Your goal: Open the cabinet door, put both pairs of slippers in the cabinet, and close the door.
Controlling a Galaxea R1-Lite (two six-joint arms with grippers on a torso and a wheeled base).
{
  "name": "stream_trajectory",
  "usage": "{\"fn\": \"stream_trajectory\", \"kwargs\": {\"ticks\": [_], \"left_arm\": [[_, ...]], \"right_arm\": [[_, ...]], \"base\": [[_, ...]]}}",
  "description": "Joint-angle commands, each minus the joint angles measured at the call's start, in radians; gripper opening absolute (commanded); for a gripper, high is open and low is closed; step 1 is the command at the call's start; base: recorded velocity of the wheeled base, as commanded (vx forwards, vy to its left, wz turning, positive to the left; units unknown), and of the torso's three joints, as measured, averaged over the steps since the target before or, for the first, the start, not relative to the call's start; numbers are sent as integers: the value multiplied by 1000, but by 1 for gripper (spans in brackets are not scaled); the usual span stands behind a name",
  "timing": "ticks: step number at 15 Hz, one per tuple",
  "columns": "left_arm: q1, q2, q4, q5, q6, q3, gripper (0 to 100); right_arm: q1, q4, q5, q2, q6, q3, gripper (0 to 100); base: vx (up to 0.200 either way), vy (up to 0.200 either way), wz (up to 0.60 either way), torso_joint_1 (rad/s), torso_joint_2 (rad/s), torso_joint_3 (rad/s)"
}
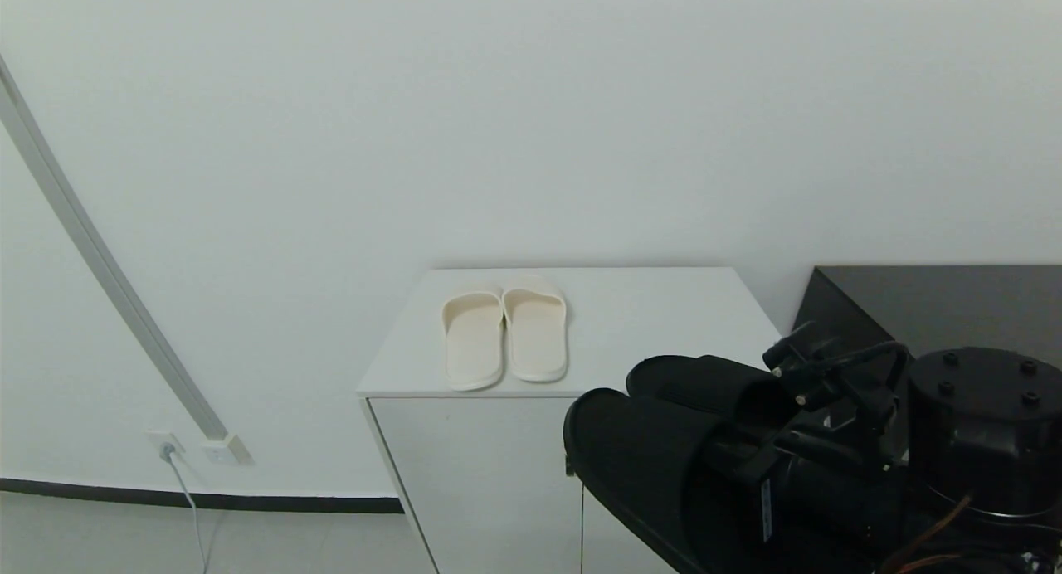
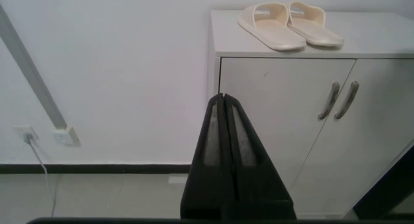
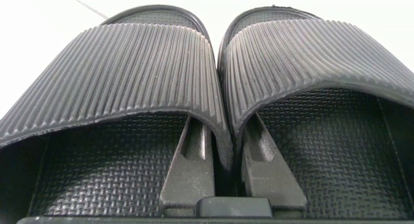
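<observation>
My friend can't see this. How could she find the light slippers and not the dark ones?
Find the white cabinet against the wall. On its top, near the front left, the cream slippers lie flat side by side. The other pair, the black slippers, is not on the cabinet: the right gripper holds it.

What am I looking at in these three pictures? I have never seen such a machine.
This is a robot with two arms. One picture comes from a camera on its head, the other two from cameras on its wrists. A white cabinet has its doors shut and cream slippers on top. The right gripper pinches the black slippers together, one finger inside each. The left gripper is shut, holds nothing and points toward the cabinet.
</observation>
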Motion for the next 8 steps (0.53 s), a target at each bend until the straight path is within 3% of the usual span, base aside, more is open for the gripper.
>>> {"fn": "stream_trajectory", "kwargs": {"ticks": [1, 4, 8], "left_arm": [[0, 0, 0, 1, 0, 0, 0], [0, 0, 0, 1, 1, 0, 0], [0, 0, 0, 1, 1, 0, 0]], "right_arm": [[-7, 2, 0, 4, 0, 5, 0], [-7, 0, 0, 4, -12, 12, 0], [-7, -1, 0, 3, -20, 19, 0]], "base": [[0, 0, 0, 0, 0, 0], [0, 0, 0, 0, 0, 0], [0, 0, 0, -132, 315, 172]]}}
